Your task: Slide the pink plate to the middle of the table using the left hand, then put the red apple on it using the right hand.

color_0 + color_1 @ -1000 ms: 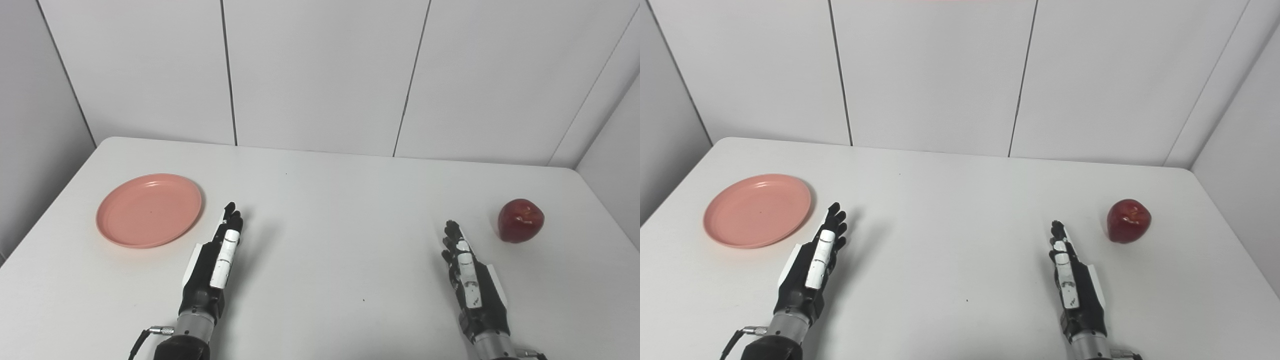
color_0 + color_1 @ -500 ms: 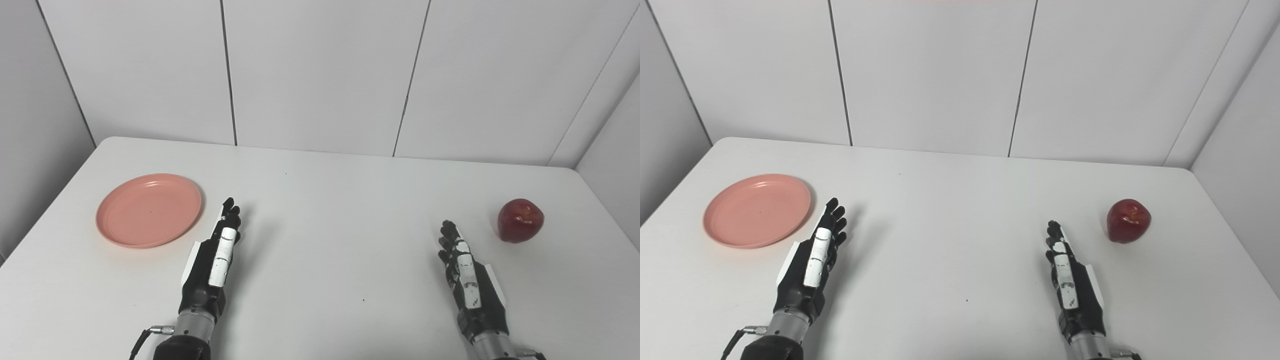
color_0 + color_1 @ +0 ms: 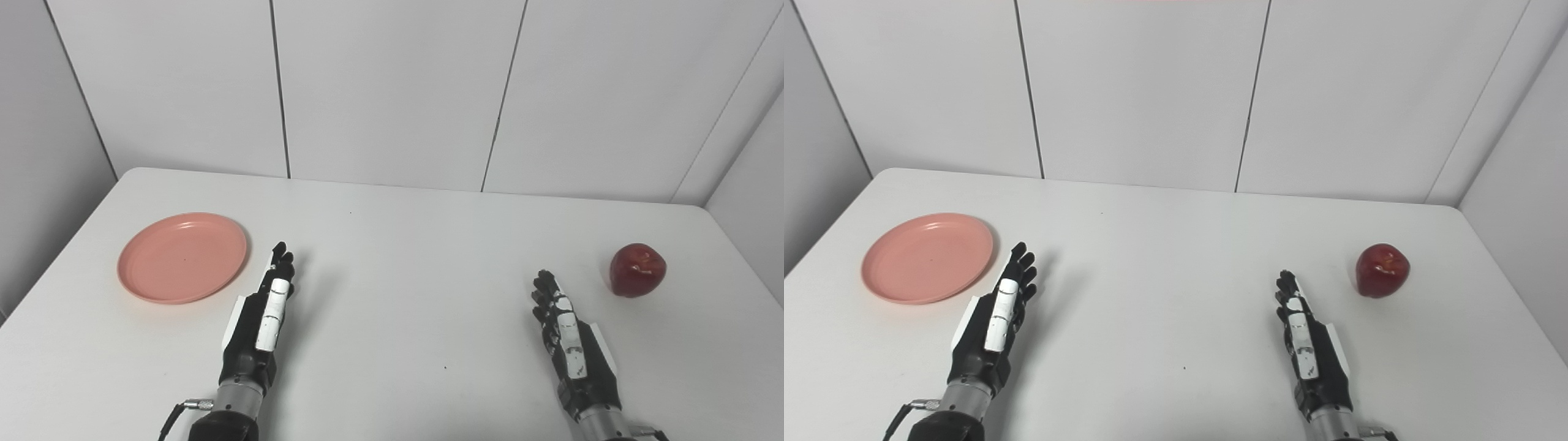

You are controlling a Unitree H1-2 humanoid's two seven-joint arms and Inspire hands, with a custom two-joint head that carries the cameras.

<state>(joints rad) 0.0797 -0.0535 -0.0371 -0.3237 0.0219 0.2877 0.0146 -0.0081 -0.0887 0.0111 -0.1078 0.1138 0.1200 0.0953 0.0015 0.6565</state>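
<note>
Nearest, the left hand (image 3: 260, 318) is lying low over the white table (image 3: 404, 245), fingers stretched forward and holding nothing. The right hand (image 3: 572, 343) is doing the same at the near right, fingers extended and empty. Farther on, the pink plate (image 3: 182, 257) is sitting flat at the far left, just left of the left hand's fingertips and not touching them. The red apple (image 3: 637, 270) is resting at the far right, near the right hand but apart from it.
</note>
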